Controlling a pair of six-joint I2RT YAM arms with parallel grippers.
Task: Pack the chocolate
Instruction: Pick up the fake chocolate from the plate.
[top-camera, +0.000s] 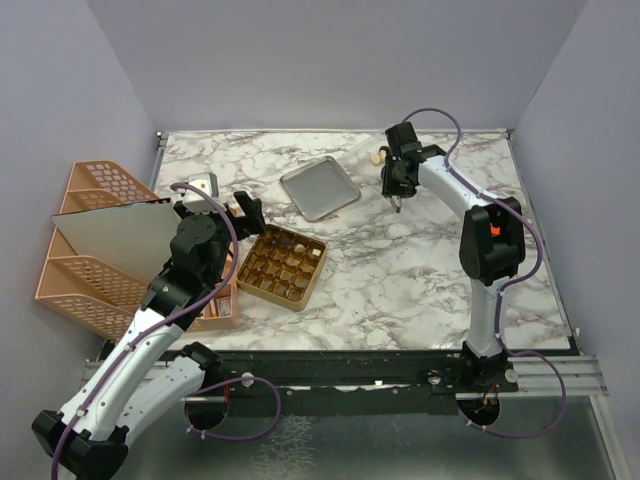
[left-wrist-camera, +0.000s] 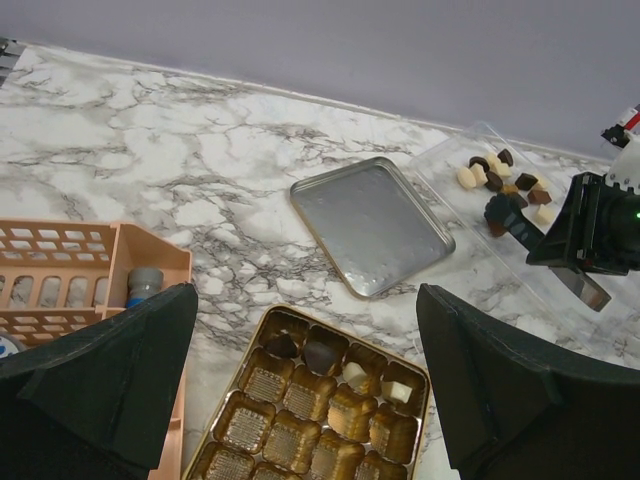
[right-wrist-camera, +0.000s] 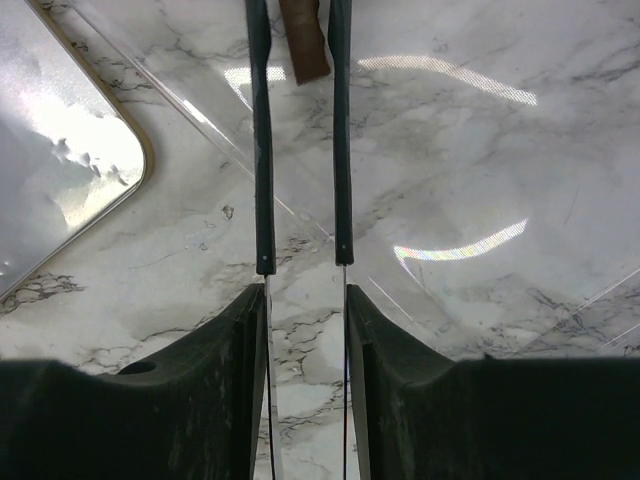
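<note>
Right gripper (top-camera: 397, 200) hangs point-down over the far middle of the marble table (top-camera: 420, 270), just right of the silvery lid (top-camera: 320, 187), with loose chocolate (top-camera: 377, 157) beside it near the back wall; the left gripper (top-camera: 218, 210) is spread wide and empty above the far-left corner of the gold tray (top-camera: 295, 285), hemmed on its left by the orange rack (top-camera: 95, 240), while bare marble lies open between the tray and the right arm. From the left wrist, the chocolate shows as a small heap of cream, tan and dark pieces at the far end of a clear tray (left-wrist-camera: 455, 195), whose long sides run diagonally toward the near right; the lid sits between it and the gold tray, and four pieces fill compartments along the gold tray's far edge. From the right wrist, two thin blades (right-wrist-camera: 260, 150) straddle one brown piece (right-wrist-camera: 303, 45) at the top edge; its long axis runs nearly along the blades, slightly skewed, against the right blade with a sliver of gap at the left, so whether it is pinched cannot be told
</note>
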